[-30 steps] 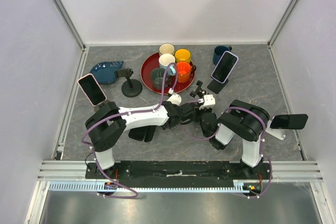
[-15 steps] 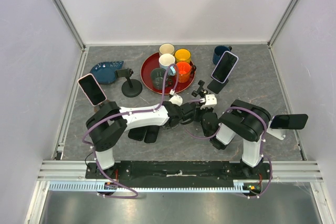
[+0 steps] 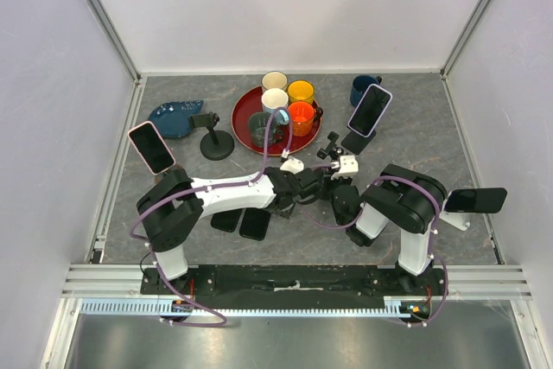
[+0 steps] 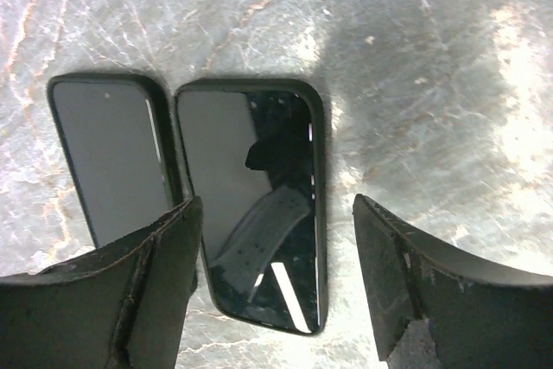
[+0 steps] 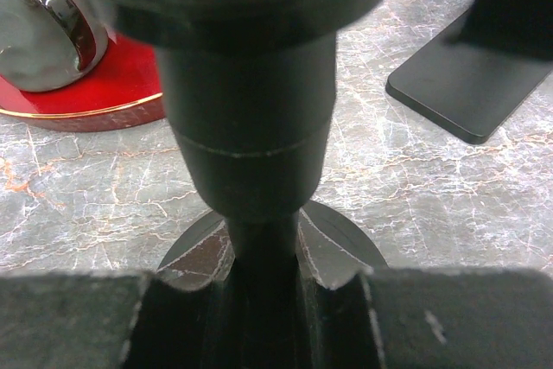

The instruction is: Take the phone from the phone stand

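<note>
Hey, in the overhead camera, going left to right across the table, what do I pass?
Left phone → black stand → red tray → purple phone → right phone.

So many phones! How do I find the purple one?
Find the round red tray at the back of the table, then the dark blue mug to its right. The phone leans on a black stand just in front of that mug. Only it has a lilac rim.
</note>
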